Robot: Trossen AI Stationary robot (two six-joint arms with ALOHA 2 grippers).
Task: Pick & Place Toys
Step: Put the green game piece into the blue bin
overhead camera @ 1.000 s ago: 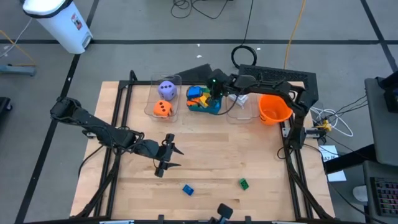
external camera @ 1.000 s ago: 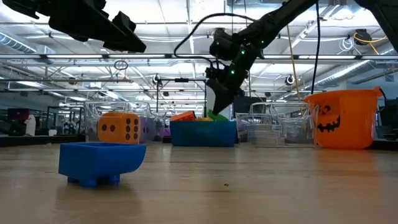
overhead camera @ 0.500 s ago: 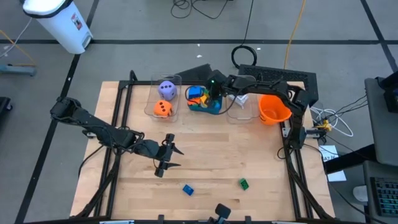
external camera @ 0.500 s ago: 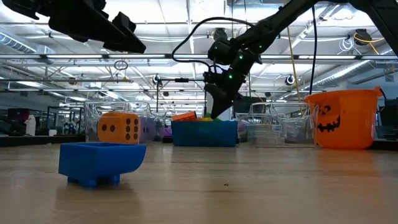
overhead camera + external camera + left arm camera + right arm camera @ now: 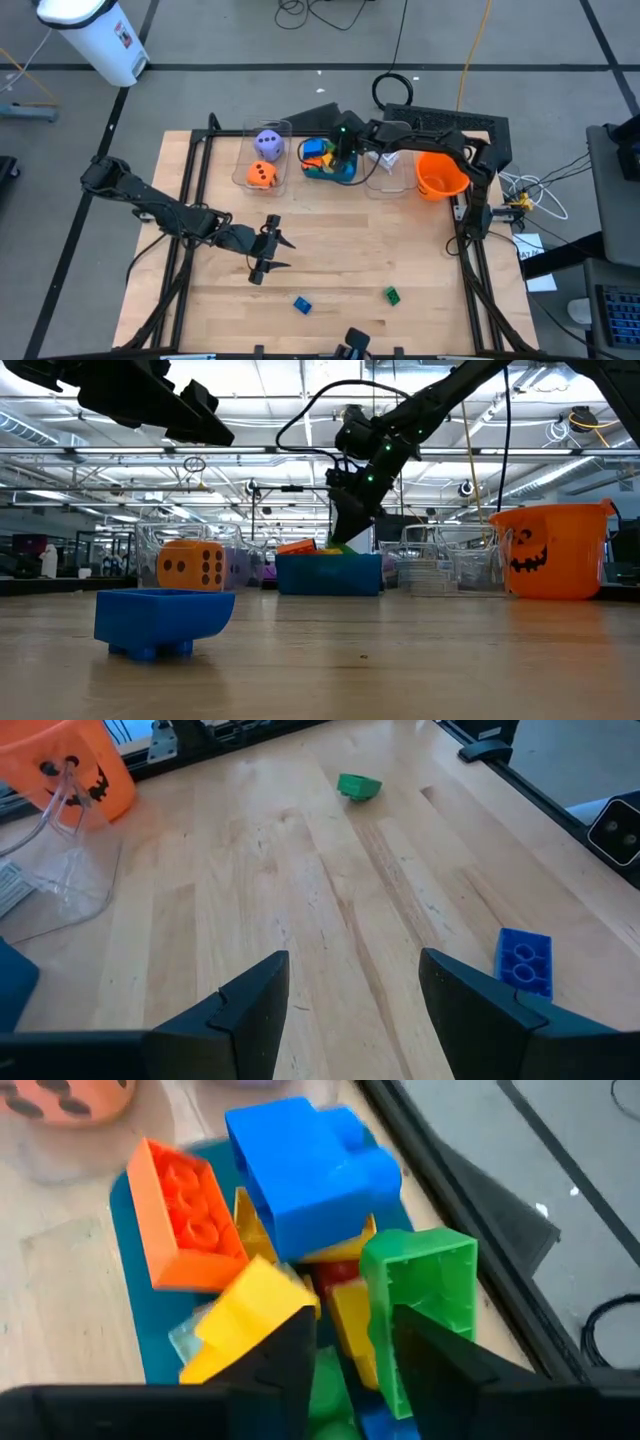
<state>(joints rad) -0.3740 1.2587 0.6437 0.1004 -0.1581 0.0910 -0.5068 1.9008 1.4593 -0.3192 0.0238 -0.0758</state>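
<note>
The step in hand seems to be the release of a brick into the teal plastic tray (image 5: 345,176), which stands at the far edge of the worktop (image 5: 340,250), between two clear plastic bins. To do it well, the right hand (image 5: 341,153) should open fully while it is above the heap, then rise straight up, so that a finger does not catch a neighbouring brick and drag it over the tray wall.

In the right wrist view the two dark fingers (image 5: 285,1355) of this hand stand a little apart, with a narrow gap, and nothing is clamped between them. A green building brick (image 5: 425,1305) lies on its side against one finger, next to a yellow brick (image 5: 245,1315); whether it was just let go I cannot tell. An orange brick (image 5: 185,1215) and a big blue brick (image 5: 305,1170) lie on the heap as well.

The left hand (image 5: 268,250) waits above the middle of the worktop, its fingers well apart and empty. Two toys are not yet collected: a small blue brick (image 5: 302,304) and a small green brick (image 5: 391,294), both on the bare wood near the front edge.
</note>
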